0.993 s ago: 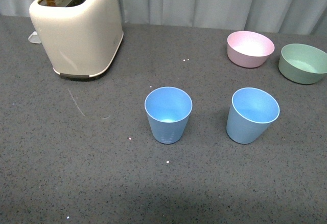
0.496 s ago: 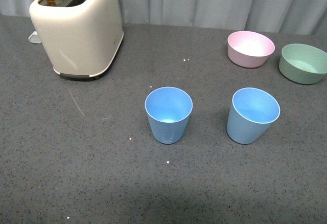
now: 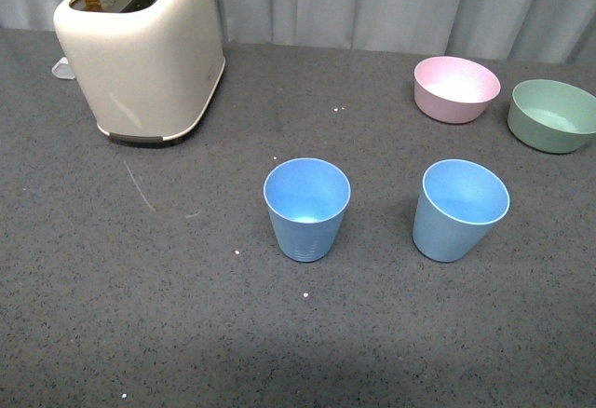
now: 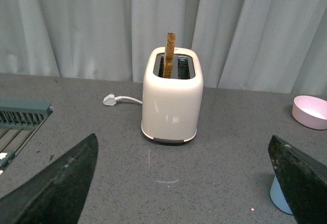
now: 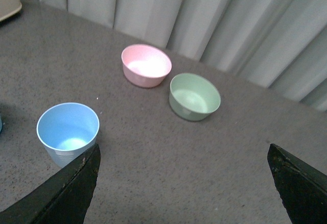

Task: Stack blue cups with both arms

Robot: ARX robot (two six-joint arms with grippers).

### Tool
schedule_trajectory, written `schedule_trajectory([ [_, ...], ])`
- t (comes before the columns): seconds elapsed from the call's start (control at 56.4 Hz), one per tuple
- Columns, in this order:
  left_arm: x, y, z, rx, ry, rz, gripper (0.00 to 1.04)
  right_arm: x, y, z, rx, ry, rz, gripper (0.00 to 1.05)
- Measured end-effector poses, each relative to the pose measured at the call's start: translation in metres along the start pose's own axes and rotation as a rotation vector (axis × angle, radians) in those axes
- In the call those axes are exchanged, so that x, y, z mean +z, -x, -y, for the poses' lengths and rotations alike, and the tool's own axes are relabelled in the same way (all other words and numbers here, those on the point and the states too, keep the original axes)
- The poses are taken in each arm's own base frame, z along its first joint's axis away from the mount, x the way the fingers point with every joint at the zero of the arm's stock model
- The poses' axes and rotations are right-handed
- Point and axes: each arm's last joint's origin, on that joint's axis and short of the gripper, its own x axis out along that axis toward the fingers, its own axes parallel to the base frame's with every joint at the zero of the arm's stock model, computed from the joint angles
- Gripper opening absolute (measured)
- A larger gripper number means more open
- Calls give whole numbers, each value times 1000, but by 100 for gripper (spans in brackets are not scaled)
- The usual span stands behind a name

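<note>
Two light blue cups stand upright and apart on the grey table in the front view, one at the centre (image 3: 307, 208) and one to its right (image 3: 460, 210). Neither arm shows in the front view. My left gripper (image 4: 184, 183) is open and empty, with a sliver of a blue cup (image 4: 280, 198) showing behind one black fingertip (image 4: 301, 178). My right gripper (image 5: 184, 183) is open and empty above bare table. A blue cup (image 5: 68, 133) stands just beyond one of its fingertips (image 5: 66, 191).
A cream toaster (image 3: 142, 49) with a slice of bread stands at the back left, also seen in the left wrist view (image 4: 171, 98). A pink bowl (image 3: 456, 88) and a green bowl (image 3: 552, 115) sit at the back right. Grey curtains hang behind the table.
</note>
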Motion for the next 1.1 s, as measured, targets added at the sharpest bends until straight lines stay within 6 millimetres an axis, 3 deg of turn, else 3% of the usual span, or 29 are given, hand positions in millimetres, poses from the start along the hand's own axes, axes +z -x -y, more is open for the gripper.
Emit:
schedule_trajectory([
  [0.23,0,0,0,0,-2,0,98,5,-67,-11,146,-133,-332,95],
  [0.408,0,0,0,0,-2,0,98,11,-115,-22,207,-212,-470,95],
  [0.709,0,0,0,0,-2,0,98,2,-174,-43,194,-183,-634,95],
  [0.851,0,0,0,0,-2,0,98,-7,-187,-51,192,-163,-713,95],
  [1.099,0,0,0,0,-2,0,98,0,-197,-54,185,-174,-723,44],
])
